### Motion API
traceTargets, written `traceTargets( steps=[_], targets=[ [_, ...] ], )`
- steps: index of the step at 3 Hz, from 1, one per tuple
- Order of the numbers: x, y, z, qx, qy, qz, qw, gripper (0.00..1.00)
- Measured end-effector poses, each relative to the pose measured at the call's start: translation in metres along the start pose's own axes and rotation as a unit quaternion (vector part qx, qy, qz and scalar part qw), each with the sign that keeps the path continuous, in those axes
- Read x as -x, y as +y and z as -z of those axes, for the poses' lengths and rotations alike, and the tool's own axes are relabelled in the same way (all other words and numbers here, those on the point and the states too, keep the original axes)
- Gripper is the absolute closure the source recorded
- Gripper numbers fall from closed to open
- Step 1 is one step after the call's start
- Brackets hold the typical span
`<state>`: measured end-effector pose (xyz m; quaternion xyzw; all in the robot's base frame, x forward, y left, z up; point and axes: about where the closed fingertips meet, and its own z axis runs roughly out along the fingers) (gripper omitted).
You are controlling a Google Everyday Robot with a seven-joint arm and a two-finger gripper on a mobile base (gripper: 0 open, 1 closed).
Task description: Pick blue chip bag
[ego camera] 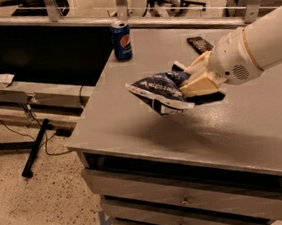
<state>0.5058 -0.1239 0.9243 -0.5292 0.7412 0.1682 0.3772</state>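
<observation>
The step in hand looks like the lift itself. The blue chip bag (159, 92) hangs above the middle of the bench (243, 124), and a soft shadow under it suggests it is clear of the surface. To do this well, I would carry the bag straight up without swinging. It is caught only by its 3 o'clock end, so most of its body sticks out unsupported toward 9 o'clock and droops a little. Crinkly film like this can slide out of a pinch, so a slow, level rise with steady squeeze seems the safest course. Any sideways sweep should avoid the Pepsi can (121, 40) at about 11 o'clock from the bag and the small black bar (200, 44) at about 1 o'clock. Both stand well apart from the bag.

The gripper (190, 81) reaches in from 3 o'clock on the white arm. Its cream fingers are drawn close together, pinching the right end of the bag, with one on the far side of the film and one on the near side. The gap between them looks no wider than the squashed bag. The gripper touches nothing else, neither the bench nor the other items.
</observation>
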Motion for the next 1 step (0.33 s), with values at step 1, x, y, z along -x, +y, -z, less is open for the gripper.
traceTargets(
  steps=[1],
  targets=[
    [0.0035,-0.0013,0.0012,-0.002,-0.004,0.001,1.0,1.0]
  ],
)
